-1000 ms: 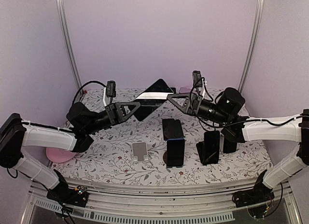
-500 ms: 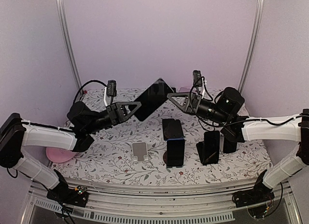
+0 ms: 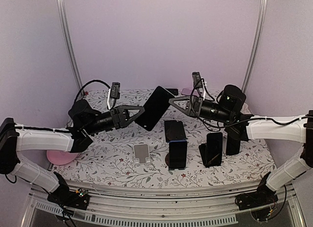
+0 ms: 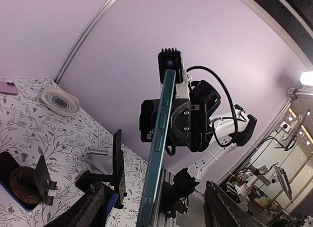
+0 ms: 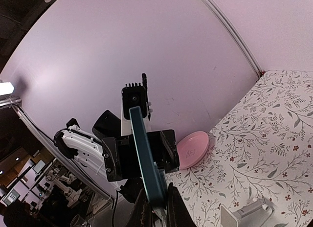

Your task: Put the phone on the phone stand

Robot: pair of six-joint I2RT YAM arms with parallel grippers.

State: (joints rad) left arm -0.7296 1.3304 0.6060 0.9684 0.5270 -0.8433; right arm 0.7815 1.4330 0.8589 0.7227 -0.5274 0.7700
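The phone (image 3: 156,107), dark with a teal edge, hangs in the air above the back of the table, between both grippers. My right gripper (image 3: 172,102) is shut on its right end; in the right wrist view the fingers (image 5: 145,213) pinch the teal edge of the phone (image 5: 145,158). My left gripper (image 3: 142,112) stands open around the phone's left end. In the left wrist view its fingers (image 4: 94,210) are wide apart and the phone edge (image 4: 159,153) runs between them without touching. An empty white phone stand (image 3: 141,152) sits on the table in front.
Several other dark phones stand on stands: (image 3: 174,130), (image 3: 177,154), (image 3: 213,148). A pink plate (image 3: 61,157) lies at the left edge. A white disc (image 4: 60,101) and a pink phone (image 3: 187,91) lie at the back.
My left gripper has gone from shut on the phone to open. The phone, still in the right gripper, has swung steeper, its lower end dropping.
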